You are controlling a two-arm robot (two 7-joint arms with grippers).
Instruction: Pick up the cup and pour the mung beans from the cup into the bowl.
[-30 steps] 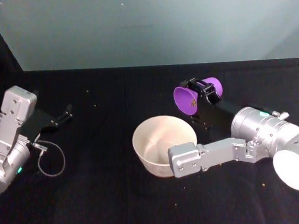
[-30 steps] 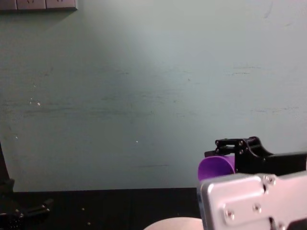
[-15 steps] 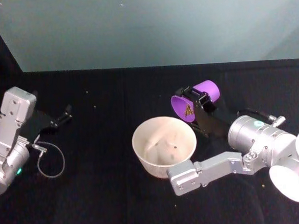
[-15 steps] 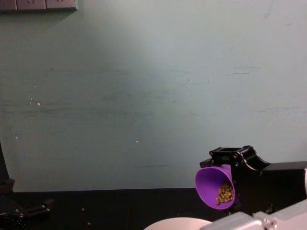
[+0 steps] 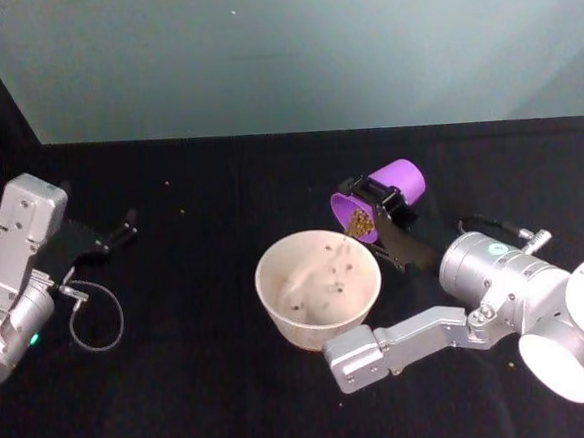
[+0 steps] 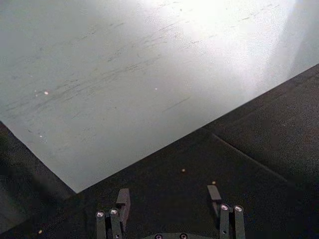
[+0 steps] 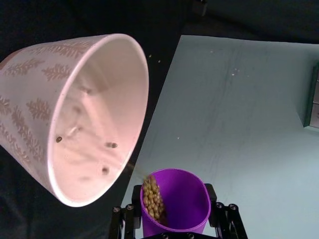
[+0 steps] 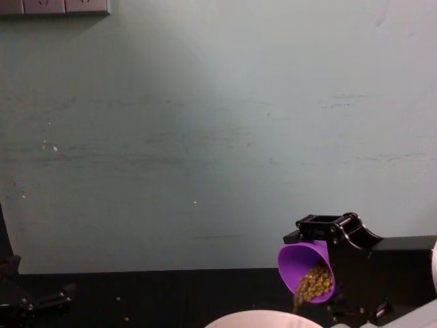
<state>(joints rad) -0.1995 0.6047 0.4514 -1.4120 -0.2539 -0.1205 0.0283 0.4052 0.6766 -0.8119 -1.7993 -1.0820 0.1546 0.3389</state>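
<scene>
My right gripper (image 5: 379,203) is shut on the purple cup (image 5: 383,195), which is tipped on its side with its mouth just above the far right rim of the pale bowl (image 5: 278,305). Mung beans (image 5: 358,222) are heaped at the cup's lip and spilling over it; a few lie inside the bowl. In the right wrist view the cup (image 7: 182,199) holds the beans (image 7: 152,196) beside the bowl (image 7: 137,59). The chest view shows the beans (image 8: 313,283) falling from the cup (image 8: 300,258) toward the bowl's rim (image 8: 263,318). My left gripper (image 5: 122,231) rests open at the far left.
A black cloth covers the table (image 5: 203,386), with stray beans scattered on it. A thin cable loop (image 5: 96,321) lies by the left arm. A pale green wall (image 5: 290,49) stands close behind the table. My right forearm (image 5: 401,340) lies in front of the bowl.
The right gripper has tipped the cup further and brought it lower, nearer the bowl's rim. The beans slid to the lip and started falling; more grains now lie in the bowl.
</scene>
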